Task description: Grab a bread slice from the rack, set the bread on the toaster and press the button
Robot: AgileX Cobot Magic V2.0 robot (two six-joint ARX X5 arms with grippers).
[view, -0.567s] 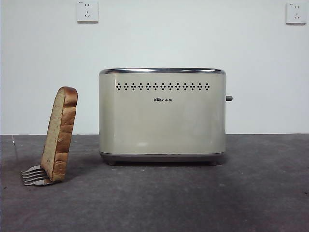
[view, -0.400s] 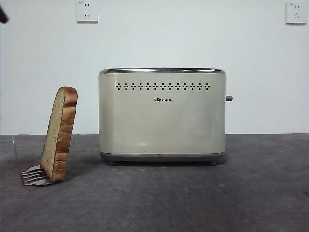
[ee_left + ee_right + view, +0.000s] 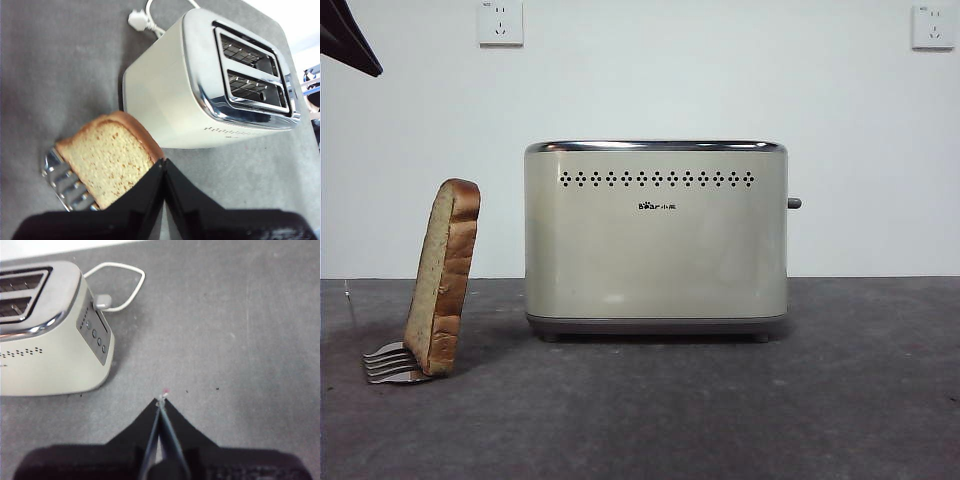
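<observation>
up top, the left gripper [image 3: 164,162] hangs over the slice of bread [image 3: 444,275], its jaws pressed together and empty. that slice stands tilted in the wire rack [image 3: 390,363], beside the cream toaster [image 3: 656,235] on the grey table [image 3: 720,410]. the right gripper [image 3: 161,401], also closed on nothing, hovers above bare table near the toaster's button [image 3: 794,203] side.

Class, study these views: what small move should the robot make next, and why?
Probably open the left gripper and lower it over the slice of bread. The slice stands ungrasped in the rack, the gripper is shut above it, and the toaster slots look empty.
</observation>
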